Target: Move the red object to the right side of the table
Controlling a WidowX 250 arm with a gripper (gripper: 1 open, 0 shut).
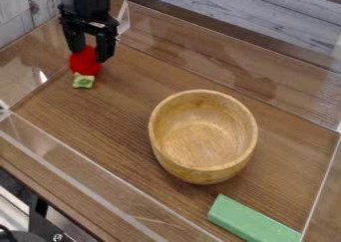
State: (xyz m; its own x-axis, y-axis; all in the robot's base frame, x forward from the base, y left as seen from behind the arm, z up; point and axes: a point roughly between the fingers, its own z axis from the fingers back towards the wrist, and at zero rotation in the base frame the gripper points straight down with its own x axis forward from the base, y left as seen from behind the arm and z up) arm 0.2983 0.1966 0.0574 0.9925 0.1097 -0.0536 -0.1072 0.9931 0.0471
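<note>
**Spotter:** Where do you have the claw relative to the berry?

**Me:** From my seat the gripper (87,54) points straight down with its jaws spread wide, nothing clamped. The red object (83,63) sits between the two fingers, low in the gap, in the far left corner of the table (120,136), near the clear wall. So I read the berry as directly under the claw, not off to one side.

**Spotter:** Which way does its long axis run?

**Me:** Red body toward twelve o'clock, green leafy end toward six, poking out just below the fingertips. The fingers stand at roughly nine and three of the body, so they'd close across its short width. That suits me.

**Spotter:** Are the pads touching it?

**Me:** Can't tell; the fingers hide part of the red.

**Spotter:** And afterward?

**Me:** The right side lies toward four o'clock from here, with the wooden bowl (202,136) in that direction and the green block (250,221) further toward five. I'd carry high enough to clear the bowl's rim.
</note>
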